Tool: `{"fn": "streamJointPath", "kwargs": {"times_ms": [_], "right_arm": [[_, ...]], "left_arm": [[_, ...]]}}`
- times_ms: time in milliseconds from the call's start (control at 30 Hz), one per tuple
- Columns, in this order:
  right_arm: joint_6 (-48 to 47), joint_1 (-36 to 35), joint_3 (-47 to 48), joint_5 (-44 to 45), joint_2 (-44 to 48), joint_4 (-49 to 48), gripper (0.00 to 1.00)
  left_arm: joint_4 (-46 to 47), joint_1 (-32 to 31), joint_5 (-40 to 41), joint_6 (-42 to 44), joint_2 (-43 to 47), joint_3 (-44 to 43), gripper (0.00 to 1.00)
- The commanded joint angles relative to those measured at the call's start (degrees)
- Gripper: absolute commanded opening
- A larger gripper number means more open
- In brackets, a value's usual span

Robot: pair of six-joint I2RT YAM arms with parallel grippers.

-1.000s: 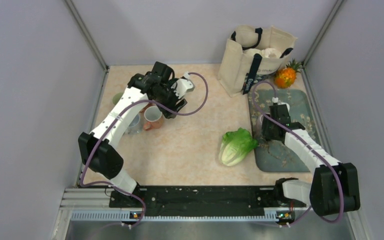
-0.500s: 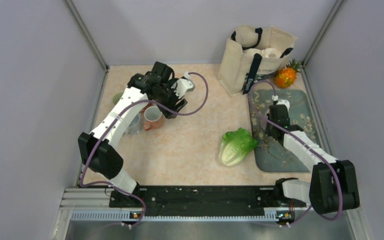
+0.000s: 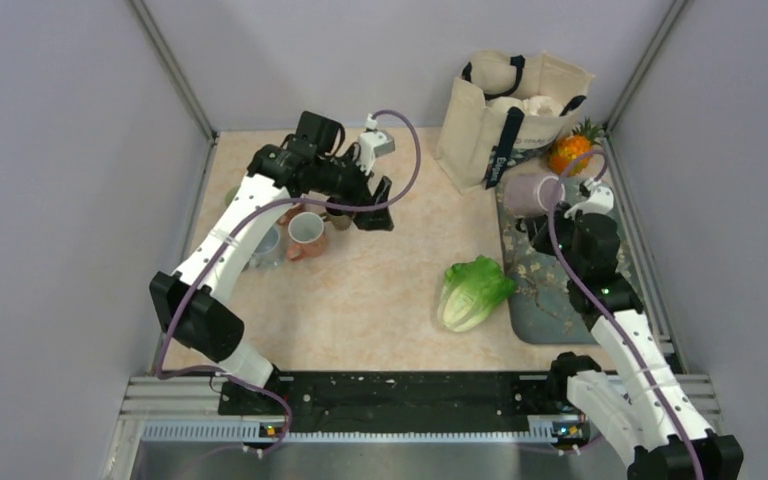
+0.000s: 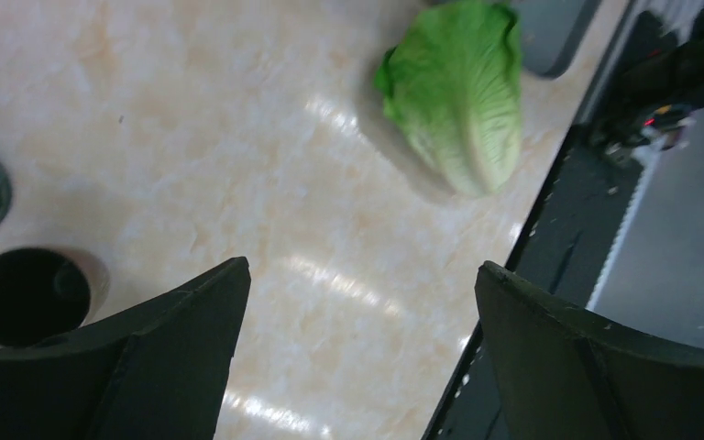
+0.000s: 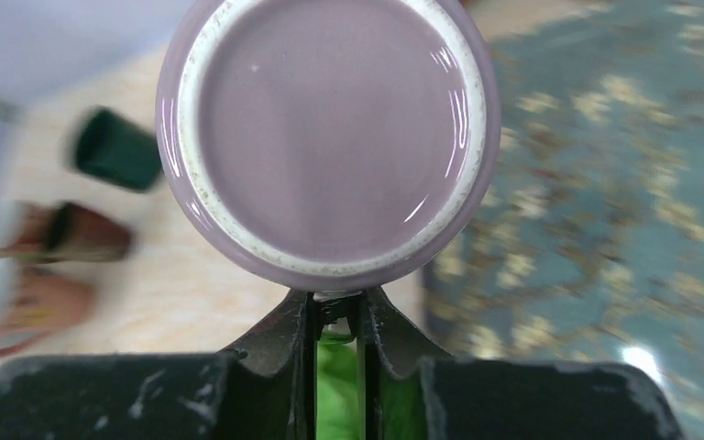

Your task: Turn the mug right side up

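Top view: the right gripper [image 3: 557, 210] has swung up, lifting the glossy lilac ceramic mug [image 3: 530, 192] off the blue floral mat [image 3: 628, 262] at upper right.

Left wrist: the left gripper [image 4: 362, 275] gapes wide and holds nothing, with the green lettuce head [image 4: 458, 92] at upper centre.

Right wrist: the jaws are pinched almost together, apparently on the mug's handle. Its base faces the camera, so the flip looks underway.

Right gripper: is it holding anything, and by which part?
The right gripper holds the purple mug, pinched at its side; whether handle or wall is hidden.

left arm [image 3: 222, 245], right arm [image 3: 640, 352]: white links, black joints | cable [image 3: 416, 155]: purple | left hand [image 4: 362, 270], right hand [image 5: 336, 298]: black fingers [image 4: 147, 367]
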State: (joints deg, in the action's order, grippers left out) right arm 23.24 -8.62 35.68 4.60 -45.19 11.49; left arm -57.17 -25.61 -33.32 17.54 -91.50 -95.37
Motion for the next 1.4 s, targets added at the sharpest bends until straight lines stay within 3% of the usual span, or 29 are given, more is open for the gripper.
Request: {"fn": "streamJointPath", "kwargs": {"times_ms": [0, 100, 200, 400, 700, 800, 867, 1033, 1100, 1133, 1300, 1333, 1367], "right_arm": [[17.7, -0.4, 2.1, -21.6, 2.3, -20.9, 0.00], [30.4, -2.3, -1.8, -27.5, 1.8, -38.2, 0.00], [33.6, -6.3, -1.6, -27.2, 0.0, -44.0, 0.00], [35.2, -12.0, 0.6, -26.3, -4.1, -49.3, 0.00], [36.1, -16.5, 1.1, -25.0, -8.2, -53.9, 0.00], [36.8, -17.6, 1.3, -25.0, -9.9, -55.5, 0.00], [37.0, -18.3, 1.6, -25.2, -10.9, -56.0, 0.00], [36.9, -19.2, 2.0, -26.5, -14.0, -56.2, 0.00], [35.8, -19.2, 2.7, -27.5, -15.0, -53.0, 0.00], [34.9, -19.2, 3.0, -27.1, -15.1, -50.3, 0.08], [24.8, -19.2, 4.3, -23.9, -13.9, -32.9, 0.86], [22.8, -19.2, 4.8, -23.3, -13.8, -29.4, 0.96], [21.1, -19.2, 5.0, -22.7, -13.5, -26.6, 0.99]], "left_arm": [[14.5, -0.2, -17.6, -16.5, 3.4, -4.1, 0.97], [20.0, -0.8, -21.6, -24.5, 2.5, -4.9, 0.94], [25.4, -1.3, -24.9, -31.2, 1.2, -5.1, 0.92], [34.1, -2.9, -26.7, -40.3, -1.7, -5.8, 0.90], [35.1, -5.5, -25.6, -42.2, -5.8, -10.4, 0.79], [35.7, -5.9, -26.1, -43.2, -6.6, -10.6, 0.66], [36.9, -5.9, -26.9, -44.3, -6.7, -10.7, 0.51], [37.6, -6.0, -27.7, -44.8, -6.6, -10.4, 0.01], [35.9, -5.9, -26.6, -42.8, -5.9, -9.6, 0.00], [34.0, -5.8, -25.4, -41.0, -5.5, -9.4, 0.00], [23.0, -3.9, -12.5, -28.2, -4.1, -10.4, 0.00], [21.0, -3.9, -9.7, -25.2, -3.9, -10.6, 0.00], [19.5, -3.9, -6.6, -22.5, -3.7, -10.6, 0.00]]}}
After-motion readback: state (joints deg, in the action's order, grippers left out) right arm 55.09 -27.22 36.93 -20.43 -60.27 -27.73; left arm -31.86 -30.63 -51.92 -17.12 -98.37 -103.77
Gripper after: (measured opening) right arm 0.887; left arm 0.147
